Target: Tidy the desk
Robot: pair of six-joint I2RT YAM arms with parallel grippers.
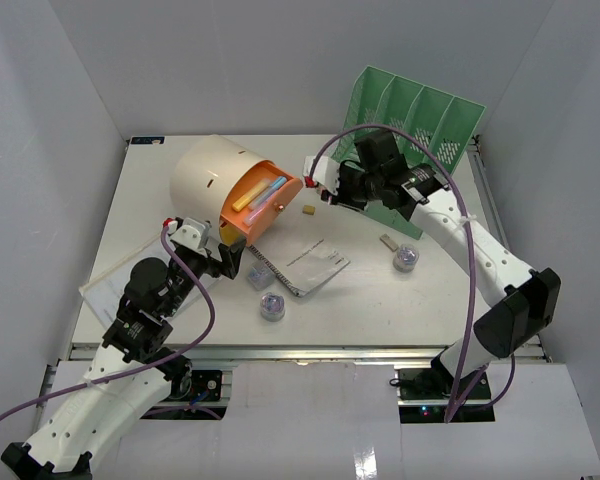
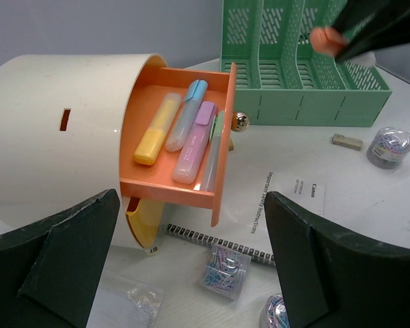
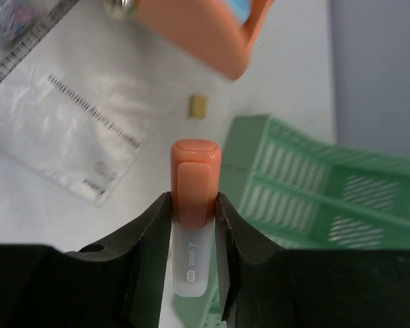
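The white desk (image 1: 430, 300) holds a cream drawer box (image 1: 208, 178) lying on its side, its orange drawer (image 1: 263, 200) pulled out. Inside the drawer lie yellow (image 2: 157, 128), blue (image 2: 188, 113) and pink (image 2: 196, 141) highlighters. My right gripper (image 1: 318, 184) hovers just right of the drawer, shut on an orange-capped highlighter (image 3: 195, 179); its cap sticks out past the fingertips (image 3: 162, 212). That cap (image 2: 326, 39) also shows in the left wrist view. My left gripper (image 1: 223, 258) stands open below the drawer box, above a square box of paper clips (image 2: 223, 270).
A mint-green file rack (image 1: 415, 120) stands at the back right. A spiral notebook with a leaflet (image 1: 310, 265) lies mid-desk. Round clip tubs (image 1: 271, 307) (image 1: 406, 258), small erasers (image 1: 307, 210) (image 1: 387, 241) and a plastic sleeve (image 1: 110, 285) are scattered about.
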